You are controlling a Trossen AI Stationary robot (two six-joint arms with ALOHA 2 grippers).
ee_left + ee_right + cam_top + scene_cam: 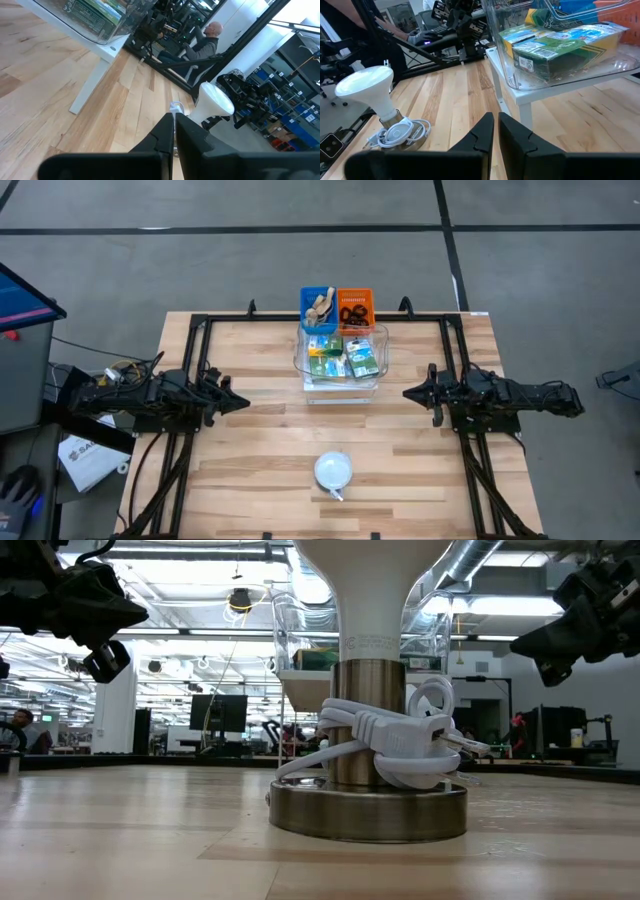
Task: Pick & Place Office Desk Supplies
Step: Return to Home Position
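Several yellow-and-green crayon boxes (342, 356) lie in a clear plastic bin (376, 362) on a white stand at the table's far middle; they also show in the right wrist view (555, 47). Behind the bin, a blue basket (318, 308) holds tan wooden utensils and an orange basket (354, 308) holds black rings. My left gripper (243, 402) hovers shut above the table's left side, pointing right. My right gripper (408, 393) hovers shut above the right side, pointing left. Both hold nothing.
A white lamp (333, 471) with its cord wound round a metal base (368, 808) stands near the table's front middle. Black frame rails (200, 330) run along the table's left, far and right sides. Bare wood lies between the grippers. A person (206, 42) sits beyond the table.
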